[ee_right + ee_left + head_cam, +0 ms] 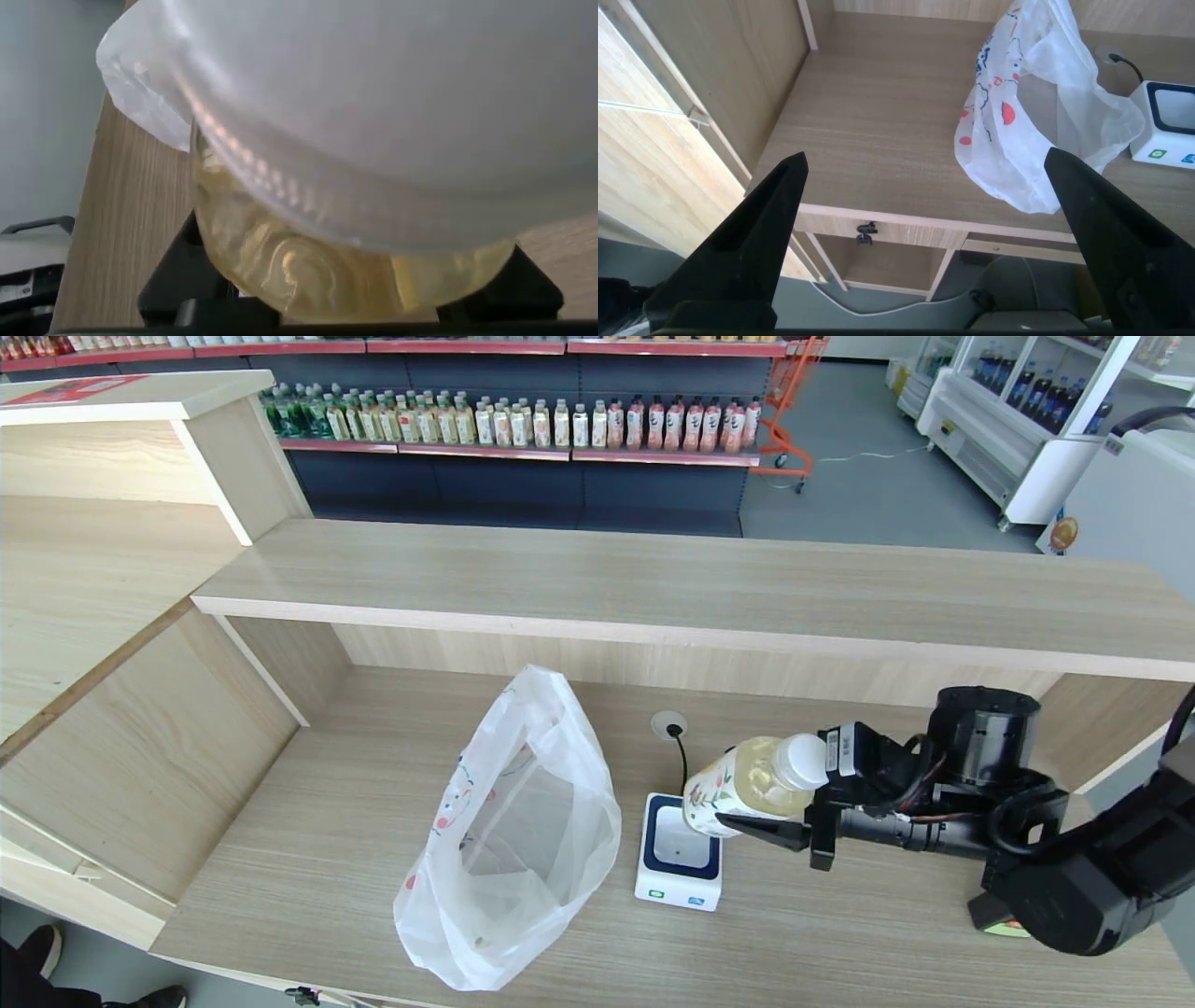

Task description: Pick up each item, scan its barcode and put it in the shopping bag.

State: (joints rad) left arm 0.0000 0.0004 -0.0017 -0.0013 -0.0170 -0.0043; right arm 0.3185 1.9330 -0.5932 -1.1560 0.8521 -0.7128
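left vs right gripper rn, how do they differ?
1. The right gripper is shut on the drink bottle. The left gripper is open and holds nothing.
2. The right gripper holds the bottle on its side by the scanner. The left gripper looks down at the counter's front edge, on the other side of the shopping bag.

Both have dark, pointed fingers.

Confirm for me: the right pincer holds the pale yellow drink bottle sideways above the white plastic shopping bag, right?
No. The head view shows the right pincer holding the pale yellow drink bottle sideways above the white-and-blue scanner box, not the white plastic shopping bag.
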